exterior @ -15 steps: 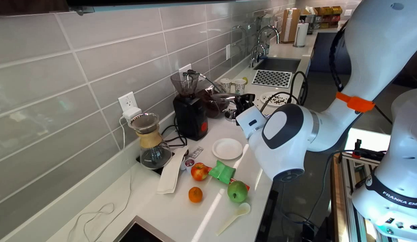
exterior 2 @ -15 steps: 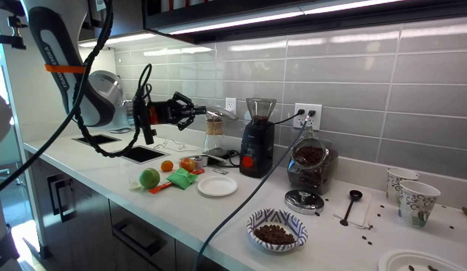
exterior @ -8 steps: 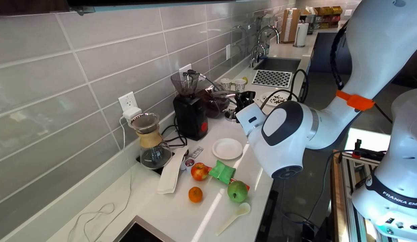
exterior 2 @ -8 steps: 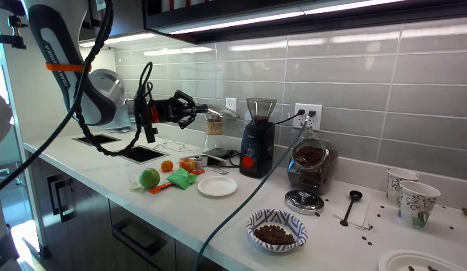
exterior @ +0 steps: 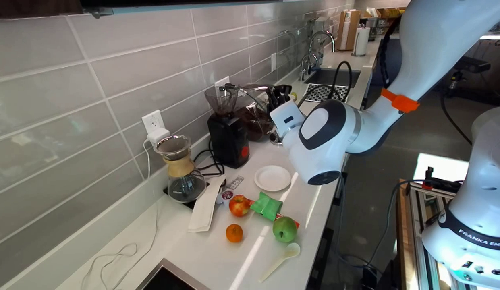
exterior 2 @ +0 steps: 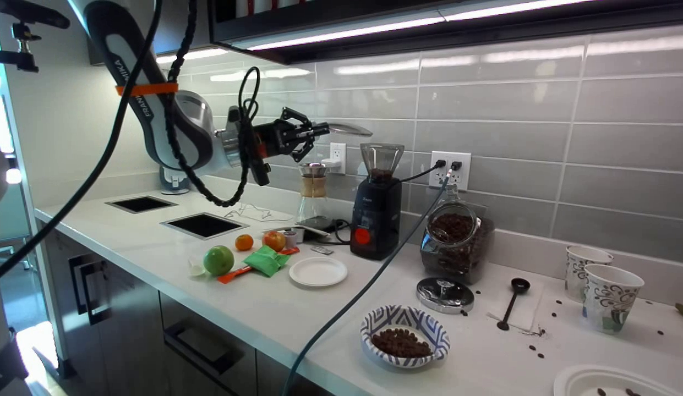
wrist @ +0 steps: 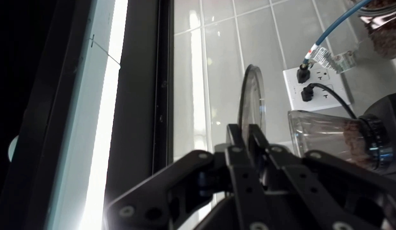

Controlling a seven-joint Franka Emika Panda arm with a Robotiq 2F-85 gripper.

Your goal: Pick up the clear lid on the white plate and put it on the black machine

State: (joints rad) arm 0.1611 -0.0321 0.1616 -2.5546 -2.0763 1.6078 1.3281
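Note:
My gripper [exterior 2: 327, 128] is shut on the edge of the clear lid [exterior 2: 352, 130], which sticks out ahead of the fingers, nearly flat and slightly tilted. The wrist view shows the lid [wrist: 251, 99] edge-on, pinched between both fingertips. The black machine [exterior 2: 374, 217] stands upright near the wall, its smoky hopper [exterior 2: 381, 159] open at the top. In that exterior view the lid hovers above and a little left of the hopper's rim; a gap separates them in the wrist view too, where the hopper [wrist: 325, 137] lies to the right. The white plate [exterior 2: 318, 272] is bare on the counter.
A glass jar of beans [exterior 2: 457, 247] leans behind the machine's cables, and a patterned bowl [exterior 2: 404, 336] stands in front. The glass carafe [exterior: 179, 169], apple [exterior: 239, 205] and green packet [exterior: 267, 206] are nearby. Overhead runs the dark cabinet [wrist: 137, 80] with its light strip.
The arm has lifted the lid from about the hopper's height to above its rim and carried it closer to the black machine. The grip stayed shut; objects on the counter have not moved.

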